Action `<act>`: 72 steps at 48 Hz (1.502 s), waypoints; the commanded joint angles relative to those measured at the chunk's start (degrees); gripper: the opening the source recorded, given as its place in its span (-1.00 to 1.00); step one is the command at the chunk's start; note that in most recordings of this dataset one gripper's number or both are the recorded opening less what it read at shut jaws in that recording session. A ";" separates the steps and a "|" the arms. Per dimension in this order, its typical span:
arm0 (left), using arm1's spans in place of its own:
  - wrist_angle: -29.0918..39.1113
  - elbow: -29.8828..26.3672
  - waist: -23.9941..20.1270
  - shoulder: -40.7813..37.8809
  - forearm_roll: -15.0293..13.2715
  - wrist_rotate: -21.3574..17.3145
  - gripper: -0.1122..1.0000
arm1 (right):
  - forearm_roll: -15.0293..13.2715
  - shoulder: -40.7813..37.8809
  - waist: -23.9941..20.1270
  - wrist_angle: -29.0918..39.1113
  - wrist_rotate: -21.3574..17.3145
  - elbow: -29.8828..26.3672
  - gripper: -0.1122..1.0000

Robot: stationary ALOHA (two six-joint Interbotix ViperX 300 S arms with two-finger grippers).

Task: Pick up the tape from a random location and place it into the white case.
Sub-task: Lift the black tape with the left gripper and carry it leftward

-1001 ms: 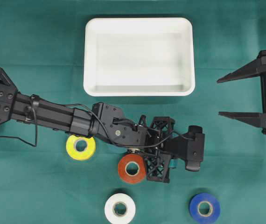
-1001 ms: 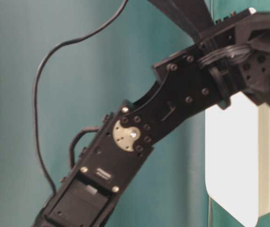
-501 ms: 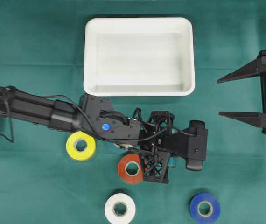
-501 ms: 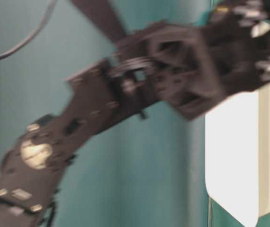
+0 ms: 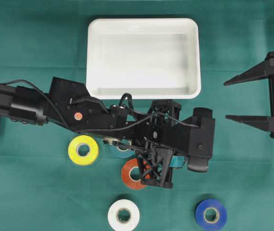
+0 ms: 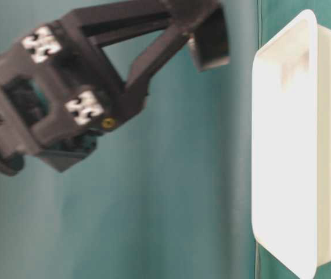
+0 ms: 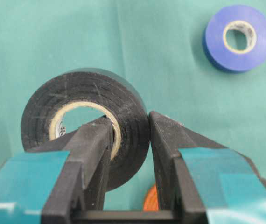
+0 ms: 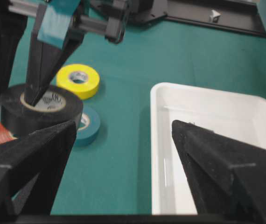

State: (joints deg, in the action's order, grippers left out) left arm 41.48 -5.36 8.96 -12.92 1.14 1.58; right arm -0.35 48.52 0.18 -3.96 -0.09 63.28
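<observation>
A black tape roll (image 7: 84, 88) hangs above the green cloth, pinched through its wall by my left gripper (image 7: 130, 121): one finger sits inside the core, the other outside. The right wrist view shows the same tape (image 8: 42, 114) lifted off the table. From overhead, the left gripper (image 5: 158, 156) covers the tape and hovers just below the white case (image 5: 142, 22), which holds nothing. At the right edge my right gripper (image 5: 226, 100) stands wide open with nothing between its fingers, pointing at the case (image 8: 207, 91).
Loose rolls lie on the cloth: yellow (image 5: 83, 149), teal (image 5: 122, 150) half under the arm, orange (image 5: 132, 174), white (image 5: 123, 214) and blue (image 5: 210, 214). The left arm stretches across from the left edge.
The left arm has risen with the black tape and shifted slightly toward the case. A teal roll now shows beneath it. The right arm has not moved.
</observation>
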 commanded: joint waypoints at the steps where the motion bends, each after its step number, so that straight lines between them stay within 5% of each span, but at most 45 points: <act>1: 1.49 -2.90 0.18 2.55 0.35 -0.09 -0.43 | 0.00 -0.18 0.09 -0.35 -0.09 -1.67 0.82; 72: 2.29 -3.25 0.18 2.72 0.35 -0.09 -0.43 | 0.00 -0.26 0.09 -0.26 0.00 -1.67 0.82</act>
State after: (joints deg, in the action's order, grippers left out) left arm 44.03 -7.38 8.96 -13.01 1.41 1.58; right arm -0.26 48.43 0.18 -3.96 -0.18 63.19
